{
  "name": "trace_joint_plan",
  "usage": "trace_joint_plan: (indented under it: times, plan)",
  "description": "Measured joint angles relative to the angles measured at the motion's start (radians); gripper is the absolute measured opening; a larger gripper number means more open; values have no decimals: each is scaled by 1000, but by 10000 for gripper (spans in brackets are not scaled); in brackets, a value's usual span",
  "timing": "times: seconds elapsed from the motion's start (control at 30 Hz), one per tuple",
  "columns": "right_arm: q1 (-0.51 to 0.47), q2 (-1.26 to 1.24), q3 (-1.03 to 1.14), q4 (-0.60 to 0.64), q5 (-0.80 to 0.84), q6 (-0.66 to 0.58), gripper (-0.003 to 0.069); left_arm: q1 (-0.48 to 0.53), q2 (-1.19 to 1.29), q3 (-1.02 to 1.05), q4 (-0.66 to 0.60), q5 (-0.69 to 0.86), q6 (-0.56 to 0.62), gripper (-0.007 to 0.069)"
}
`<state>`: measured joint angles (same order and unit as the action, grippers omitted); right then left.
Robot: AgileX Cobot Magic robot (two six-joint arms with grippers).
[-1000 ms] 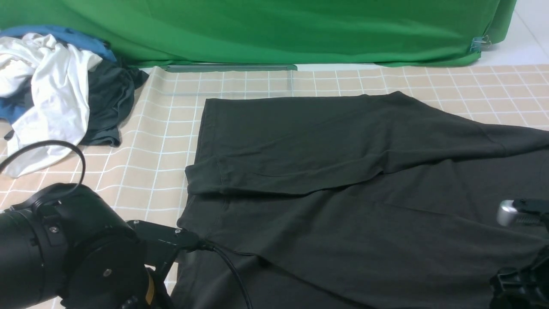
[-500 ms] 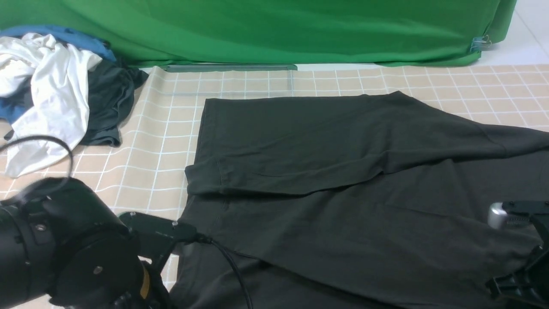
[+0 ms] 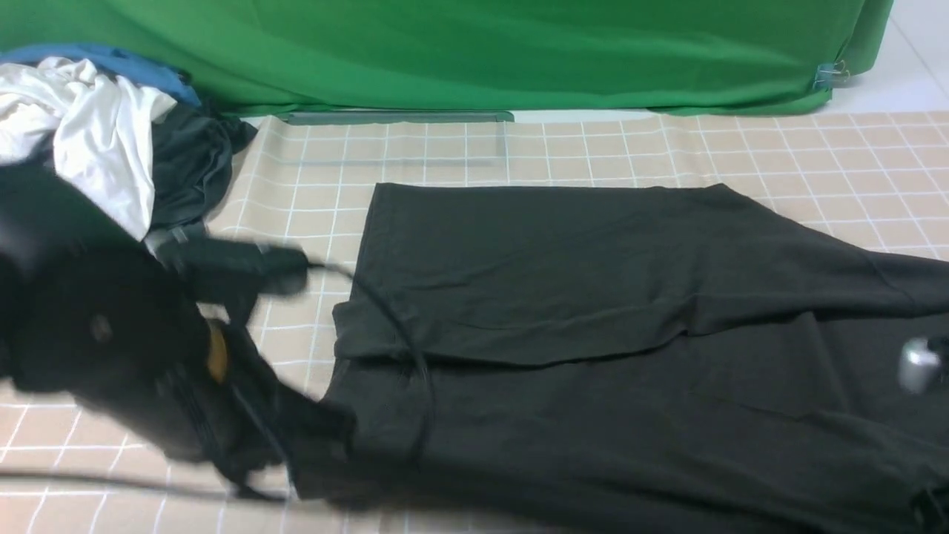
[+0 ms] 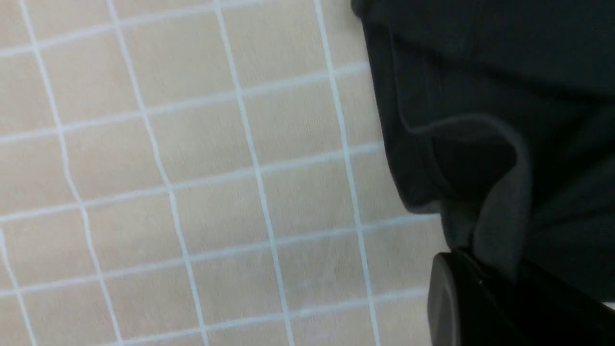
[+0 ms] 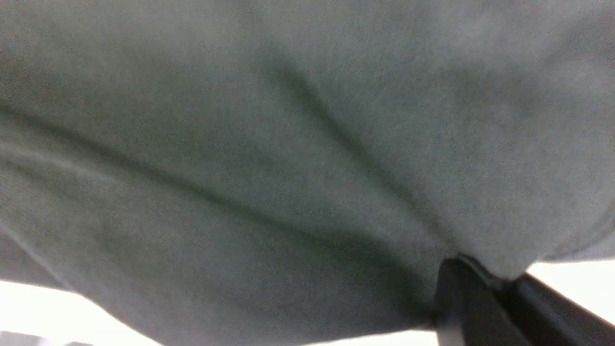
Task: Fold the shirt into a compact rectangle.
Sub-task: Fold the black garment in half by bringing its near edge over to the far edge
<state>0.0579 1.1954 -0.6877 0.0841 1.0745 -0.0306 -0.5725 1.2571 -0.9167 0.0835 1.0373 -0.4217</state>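
The left gripper (image 4: 499,283) has its fingers (image 4: 456,307) pressed together on a fold of the shirt (image 3: 593,297), and the cloth bunches up out of the pinch at the garment's left near corner. The right gripper (image 5: 499,288) is likewise clamped on fabric, which rises taut from its dark fingers (image 5: 461,307). In the front view only a silver part of that arm shows, at the shirt's right near side.

The shirt lies spread on the checked table cover (image 3: 460,148), its far long side already turned in over the body. A pile of other clothes (image 3: 96,133) sits well apart at the far left.

The step in hand looks like the 2nd lengthwise fold, with the near edge held at 2 points. The next move calls for both arms to lift together, keep the edge taut between them, and carry it level over the far flap before letting go.
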Motion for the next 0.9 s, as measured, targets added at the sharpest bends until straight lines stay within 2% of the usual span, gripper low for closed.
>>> trace_joint_plan:
  times: [0.07,0.1,0.2,0.27,0.6,0.9]
  plan:
    - [0,21,-47,0,12,-4,69,52,17,-34,-20,-16,38,37]
    - [0,62,-118,0,22,-11,69,128,51,-94,-53,-32,84,37]
    - [0,141,-221,1,35,-22,68,206,117,-171,-101,-44,144,37]
    - [0,258,-362,1,60,-33,68,265,232,-292,-136,-48,193,37]
    - [-4,667,-899,-16,134,-88,67,328,659,-796,-109,-4,225,37]
    - [-23,952,-1234,-11,135,-82,67,366,951,-1155,-103,57,231,37]
